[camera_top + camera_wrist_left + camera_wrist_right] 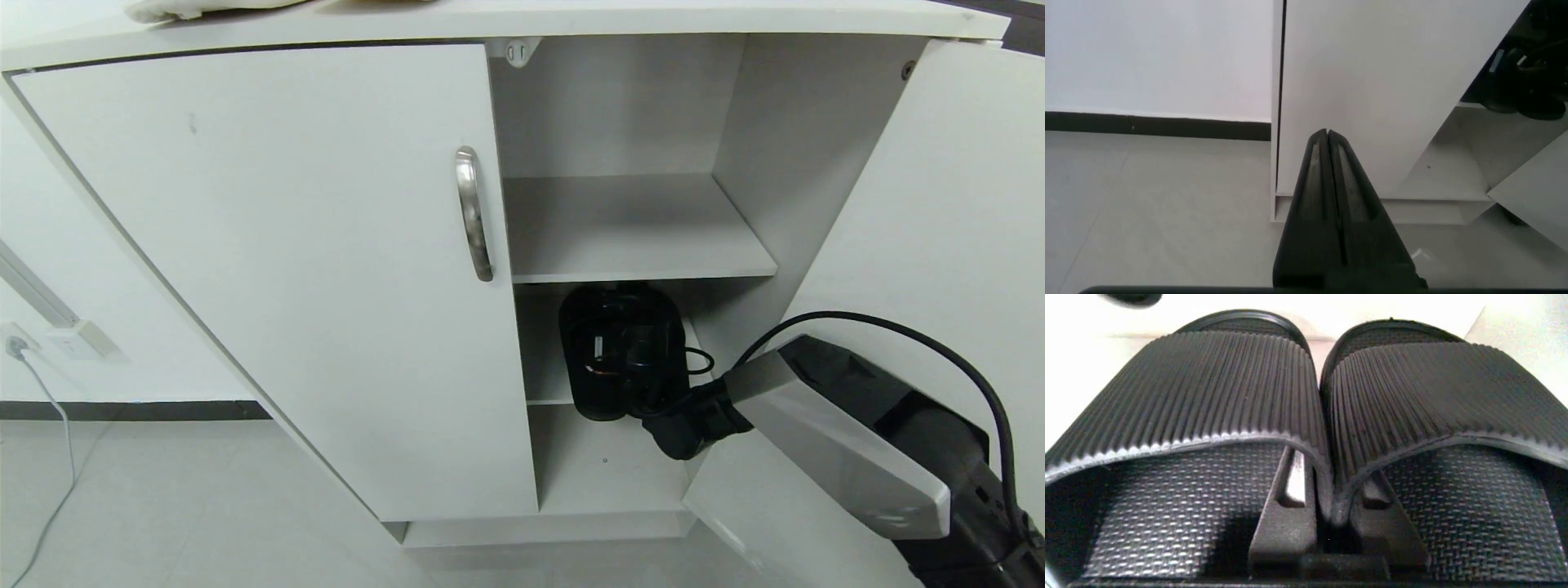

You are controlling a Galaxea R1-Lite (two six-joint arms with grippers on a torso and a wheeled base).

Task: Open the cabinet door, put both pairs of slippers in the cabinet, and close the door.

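Fingers (pixel 1286 514) of the right gripper (pixel 1331 494) are pinching the inner walls of the two black slippers (pixel 1225 384) together. They are holding the pair inside the cabinet (pixel 571 24), under its upper shelf (pixel 629 229) at the level of the lower shelf (pixel 543 384), past the open right door (pixel 939 204). The left gripper (pixel 1327 139) is hanging low before the cabinet's closed left door (pixel 286 245), jaws pressed together on nothing.

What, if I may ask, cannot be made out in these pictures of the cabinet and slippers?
- Head view: whether the black ribbed rubber slippers touch the lower white shelf; their own bulk hides the soles.
- Head view: whatever lies behind the closed white door.
- Head view: the pale object on the white cabinet top, cut off by the upper edge.
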